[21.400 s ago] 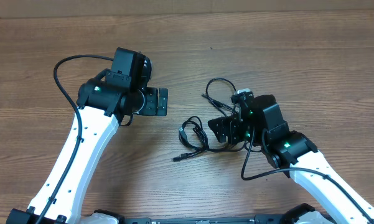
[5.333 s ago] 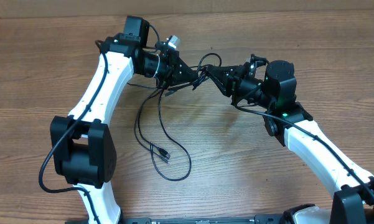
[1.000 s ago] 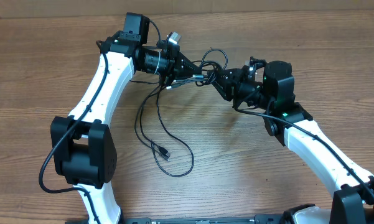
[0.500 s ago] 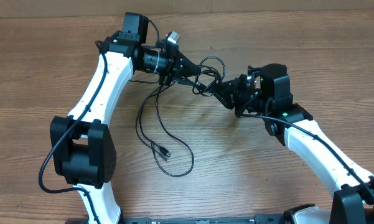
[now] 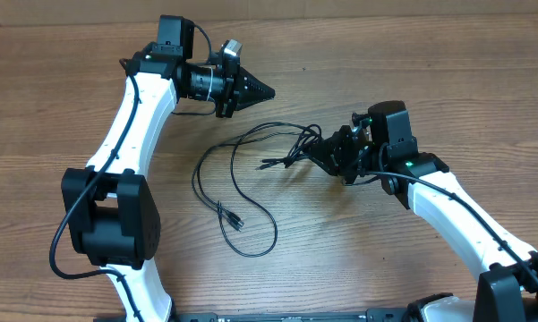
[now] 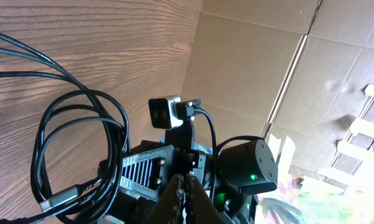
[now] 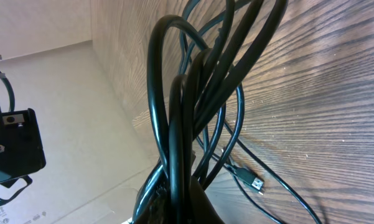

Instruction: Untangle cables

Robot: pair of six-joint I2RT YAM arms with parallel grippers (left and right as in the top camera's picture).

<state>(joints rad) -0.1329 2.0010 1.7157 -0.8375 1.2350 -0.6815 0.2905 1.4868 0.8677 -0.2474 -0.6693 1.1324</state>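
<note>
**Two-arm cable station: contents, left to right**

Surface: brown wood-grain table [image 5: 412, 72], with a tan cardboard wall [image 6: 249, 74] at its far edge.

Item 1. Left white-and-black robot arm [image 5: 130, 98], reaching from the near-left side up to the far left of the table, wrist turned to the right.

Item 2. Left gripper [image 5: 269, 92], black. Its fingers are pressed together into a point with nothing between them. It sits clear of the cords, up and to their left.

Item 3. Thin black flexible cables [image 7: 188, 118]. In the overhead view they lie mid-table between the two arms. Loose loops spread across the wood toward the near-left, and one small metal-tipped plug [image 5: 236, 220] rests inside the lower loop. A second plug end [image 5: 265, 165] lies nearer the centre. The right-hand strands gather into a bundle that runs into the right gripper. In the right wrist view several strands cross and overlap there, so the cords are not yet separated.

Item 4. Right gripper [image 5: 315, 154], black, clamped on that bundle and pointing left.

Item 5. Right white-and-black robot arm [image 5: 448, 201], coming in from the near-right corner.
</note>
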